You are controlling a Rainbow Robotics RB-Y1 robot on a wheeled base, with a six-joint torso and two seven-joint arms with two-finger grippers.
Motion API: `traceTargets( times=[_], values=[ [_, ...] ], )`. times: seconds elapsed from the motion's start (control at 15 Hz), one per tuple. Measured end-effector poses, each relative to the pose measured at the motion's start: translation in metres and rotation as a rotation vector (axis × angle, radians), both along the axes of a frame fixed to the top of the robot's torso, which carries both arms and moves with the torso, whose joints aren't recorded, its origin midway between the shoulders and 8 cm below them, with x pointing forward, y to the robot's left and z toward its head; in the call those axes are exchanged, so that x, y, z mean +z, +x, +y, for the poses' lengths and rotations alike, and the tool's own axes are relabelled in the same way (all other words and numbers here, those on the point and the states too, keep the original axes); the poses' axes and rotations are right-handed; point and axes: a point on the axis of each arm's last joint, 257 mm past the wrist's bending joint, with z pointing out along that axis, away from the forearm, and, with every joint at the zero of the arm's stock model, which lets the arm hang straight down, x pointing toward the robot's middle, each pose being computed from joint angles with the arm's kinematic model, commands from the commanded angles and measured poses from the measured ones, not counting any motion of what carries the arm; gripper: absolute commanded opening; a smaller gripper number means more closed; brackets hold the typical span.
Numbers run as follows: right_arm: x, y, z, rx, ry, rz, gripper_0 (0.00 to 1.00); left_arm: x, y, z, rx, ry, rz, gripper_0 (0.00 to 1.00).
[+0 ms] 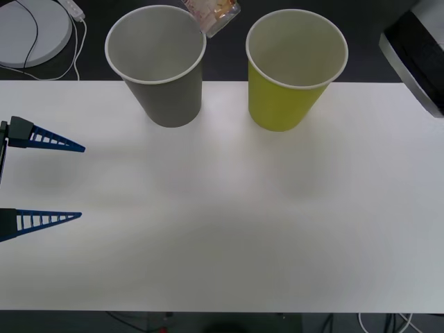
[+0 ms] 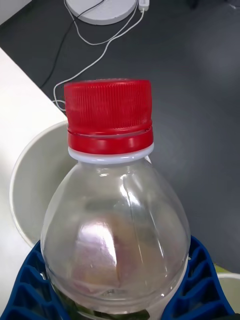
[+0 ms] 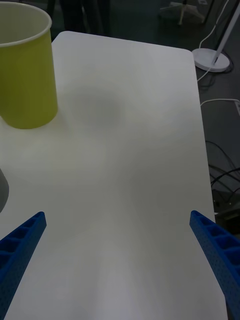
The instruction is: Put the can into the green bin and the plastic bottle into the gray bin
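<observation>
The left gripper [image 1: 82,181] waits low over the counter [image 1: 222,229], fingers spread wide and empty. Farther off, the right gripper [image 2: 120,295] clamps the plastic bottle [image 2: 115,210] above the gray bin [image 1: 156,59], apparently for dropping; the green bin [image 1: 295,66] stands beside.

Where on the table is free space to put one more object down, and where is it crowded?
Free: the whole white table in front of the gray bin and green bin, right of the open left gripper. A narrow bare gap lies between the bins. Crowded: the far edge, where the right gripper holds the plastic bottle over the gray bin's rim.
</observation>
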Motion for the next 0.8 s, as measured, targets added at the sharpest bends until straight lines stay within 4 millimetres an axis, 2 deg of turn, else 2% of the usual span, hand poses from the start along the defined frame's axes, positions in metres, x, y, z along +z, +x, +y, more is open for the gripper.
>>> traceTargets(
  times=[0.33,0.8],
  values=[
    [-0.006,0.012,0.024,-0.001,0.029,-0.038,0.00,0.000,0.000,0.000,0.000,0.000,0.000,1.00],
    [0.008,0.016,0.060,0.038,0.129,-0.095,0.00,0.000,0.000,0.000,0.000,0.000,0.000,1.00]
  ],
)
